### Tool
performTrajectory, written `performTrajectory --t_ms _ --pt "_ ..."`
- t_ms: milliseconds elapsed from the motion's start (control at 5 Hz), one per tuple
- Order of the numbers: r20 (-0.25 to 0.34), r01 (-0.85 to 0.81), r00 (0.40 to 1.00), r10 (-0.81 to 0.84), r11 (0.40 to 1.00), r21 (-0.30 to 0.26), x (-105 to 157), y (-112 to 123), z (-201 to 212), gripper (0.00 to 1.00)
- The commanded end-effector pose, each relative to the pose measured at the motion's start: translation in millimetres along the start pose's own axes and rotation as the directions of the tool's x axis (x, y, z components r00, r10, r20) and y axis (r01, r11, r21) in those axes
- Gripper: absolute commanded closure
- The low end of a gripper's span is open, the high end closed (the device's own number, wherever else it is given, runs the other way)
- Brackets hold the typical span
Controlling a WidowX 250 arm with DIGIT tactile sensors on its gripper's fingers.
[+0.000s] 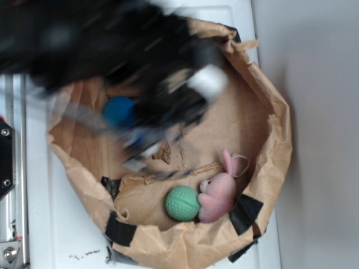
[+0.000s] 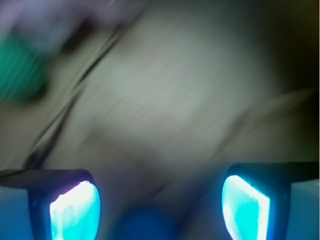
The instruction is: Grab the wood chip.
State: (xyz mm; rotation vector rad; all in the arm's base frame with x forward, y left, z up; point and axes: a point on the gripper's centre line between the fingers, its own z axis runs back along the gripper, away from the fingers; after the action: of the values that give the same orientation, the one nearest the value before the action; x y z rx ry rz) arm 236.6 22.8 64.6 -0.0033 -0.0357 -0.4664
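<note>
A crumpled brown paper-lined basket (image 1: 277, 145) sits on the white counter (image 1: 61, 235). Inside it, the small rough brown wood chip (image 1: 164, 152) lies near the middle. The green textured ball (image 1: 182, 203) touches the pink plush rabbit (image 1: 220, 191) on its right. The blue ball (image 1: 119, 111) lies farther back, left.

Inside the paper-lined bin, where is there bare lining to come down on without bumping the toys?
Bare paper lining lies in the bin's upper right, between the blurred gripper and the rim. It is crowded low down: the green ball touches the pink plush bunny. The blue ball and wood chip sit under the arm.
</note>
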Motion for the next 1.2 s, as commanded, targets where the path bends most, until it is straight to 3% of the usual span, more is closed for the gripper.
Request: performTrajectory --t_ms 0,400,800,1000 --pt "0.084 0.087 0.992 -0.091 0.995 0.047 -10.5 -16.9 25.0 0.00" --pt "0.047 0.033 0.998 -0.034 0.999 0.022 8.9 -2.9 24.1 0.00" --pt "0.025 0.086 0.996 -0.087 0.995 0.046 -2.7 -29.3 -7.1 0.00" --pt "0.002 0.082 0.997 -0.082 0.996 0.020 2.0 -29.3 -18.0 0.00"
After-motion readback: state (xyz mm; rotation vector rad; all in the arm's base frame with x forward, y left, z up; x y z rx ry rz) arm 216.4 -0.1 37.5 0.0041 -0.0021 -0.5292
